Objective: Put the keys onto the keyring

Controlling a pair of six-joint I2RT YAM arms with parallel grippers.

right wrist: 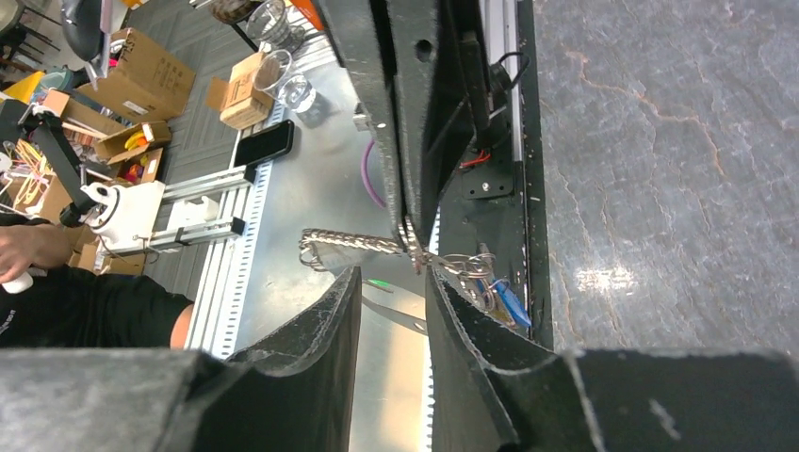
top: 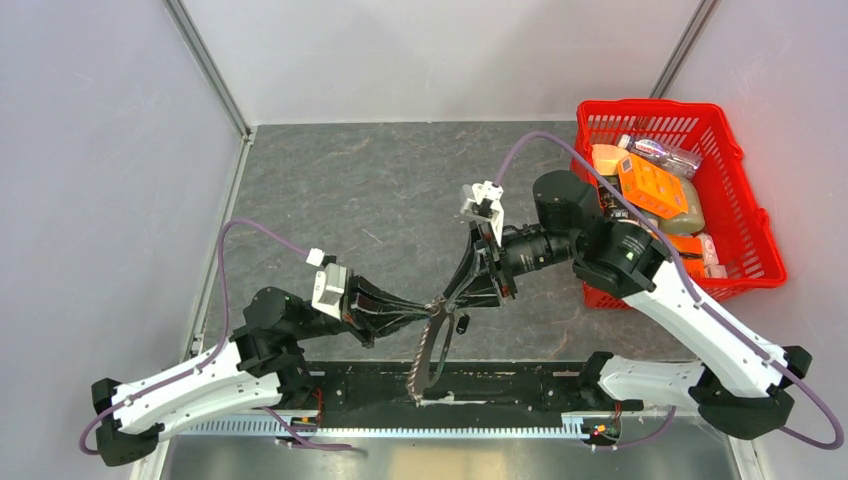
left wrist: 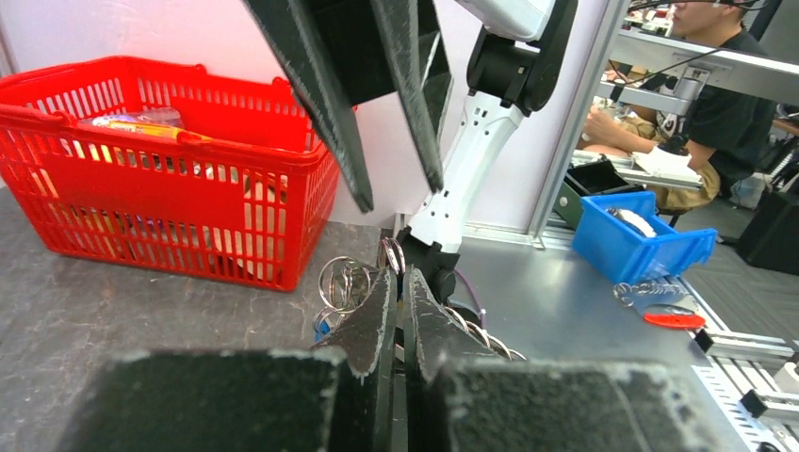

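Note:
My left gripper (top: pixel 432 308) is shut on the keyring (right wrist: pixel 412 247), pinching it where the twisted chain (right wrist: pixel 358 245) meets a cluster of silver split rings (left wrist: pixel 345 281). The chain (top: pixel 420 360) hangs down toward the black base rail. A blue-capped key (right wrist: pixel 512 304) hangs from the rings beside my right finger, and its blue tip (left wrist: pixel 323 327) shows left of the left fingers. A green tag (right wrist: pixel 380 283) glints below the chain. My right gripper (right wrist: pixel 391 282) is open, its tips just under the keyring, with nothing between the fingers. Other keys are hidden.
A red basket (top: pixel 745 215) of packaged goods stands at the right, close behind the right arm. The black base rail (top: pixel 520 385) runs along the near edge. Off the table are a blue bin (left wrist: pixel 631 247) and a person at a bench.

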